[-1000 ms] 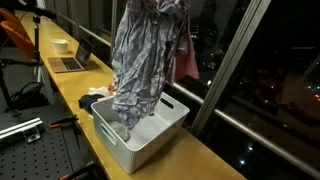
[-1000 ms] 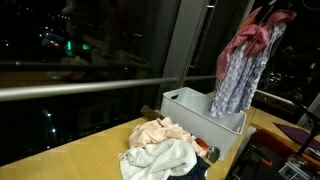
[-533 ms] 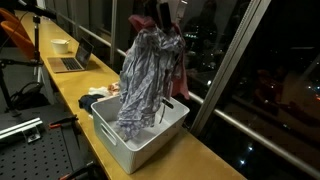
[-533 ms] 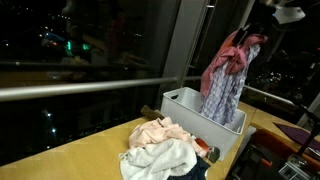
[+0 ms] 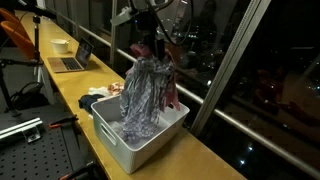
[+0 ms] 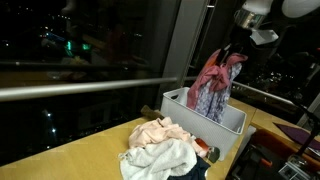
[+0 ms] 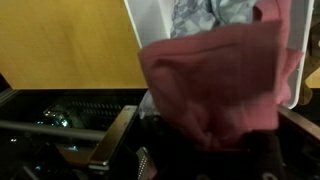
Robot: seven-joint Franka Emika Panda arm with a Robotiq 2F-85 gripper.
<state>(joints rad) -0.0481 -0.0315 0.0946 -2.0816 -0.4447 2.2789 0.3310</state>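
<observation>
A bundle of soft, crumpled clothes, a grey-and-white patterned garment [image 5: 143, 100] together with a pink cloth [image 7: 215, 85], is gripped by the closed gripper [image 5: 152, 45]. Its lower end hangs inside the white plastic bin [image 5: 150, 145] at the window edge of the yellow wooden bench [image 5: 72, 88]. The bin is rectangular and smooth-walled, a loose pile of clothes [image 6: 165, 148] is seen just beside it, and the arm [image 6: 262, 12] is stretched over the bin with the wrist turned downwards.

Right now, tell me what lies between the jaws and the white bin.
A bundle of grey patterned and pink clothes hangs from the shut jaws, its lower end down inside the bin. Both exterior views show it.
</observation>
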